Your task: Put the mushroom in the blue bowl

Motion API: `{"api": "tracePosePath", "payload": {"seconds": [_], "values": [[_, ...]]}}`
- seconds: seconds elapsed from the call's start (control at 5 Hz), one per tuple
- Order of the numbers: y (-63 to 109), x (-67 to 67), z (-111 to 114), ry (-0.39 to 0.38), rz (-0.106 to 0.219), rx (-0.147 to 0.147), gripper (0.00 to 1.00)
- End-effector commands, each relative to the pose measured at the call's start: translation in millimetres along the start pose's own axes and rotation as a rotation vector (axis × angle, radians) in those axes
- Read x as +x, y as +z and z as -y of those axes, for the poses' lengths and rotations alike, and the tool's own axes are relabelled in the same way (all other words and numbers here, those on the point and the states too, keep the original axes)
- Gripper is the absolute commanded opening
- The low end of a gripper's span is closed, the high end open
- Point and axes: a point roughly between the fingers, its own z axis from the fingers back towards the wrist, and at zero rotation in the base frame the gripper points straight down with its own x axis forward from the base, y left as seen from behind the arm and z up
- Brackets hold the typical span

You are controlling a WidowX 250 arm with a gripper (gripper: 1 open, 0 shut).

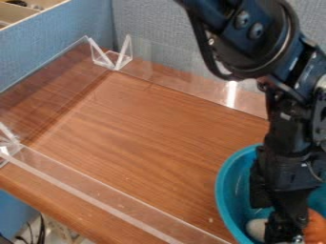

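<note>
Mushroom (283, 229) was seen on the floor of the bowl (237, 181), at the table's near right corner. Gripper (285, 227) jaws were spread around it, nothing pinched. A straight lift would be best, the bowl's wall left untouched.

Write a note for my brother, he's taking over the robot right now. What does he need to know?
Tool: down inside the blue bowl, pointing straight down, right over the mushroom; its tips are at the picture's bottom edge, so I can't see if it has let go.
Mushroom: low in the bowl at the bottom edge, cream stem and a bit of red-brown cap showing.
Blue bowl: on the wooden table, near right corner.
Done: the mushroom is in the bowl.
Left: make sure the tool has let go, then lift it straight up and out.
</note>
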Motion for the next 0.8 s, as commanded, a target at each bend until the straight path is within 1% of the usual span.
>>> {"api": "tracePosePath", "payload": {"seconds": [0.0, 0.2, 0.4, 0.6], "values": [[20.1, 6.5, 1.0, -0.011, 0.064, 0.035, 0.00], [23.4, 6.8, 2.0, -0.010, 0.070, 0.042, 0.00], [25.1, 5.7, 2.2, -0.004, 0.075, 0.048, 1.00], [26.0, 4.7, 2.3, 0.000, 0.076, 0.053, 0.00]]}}
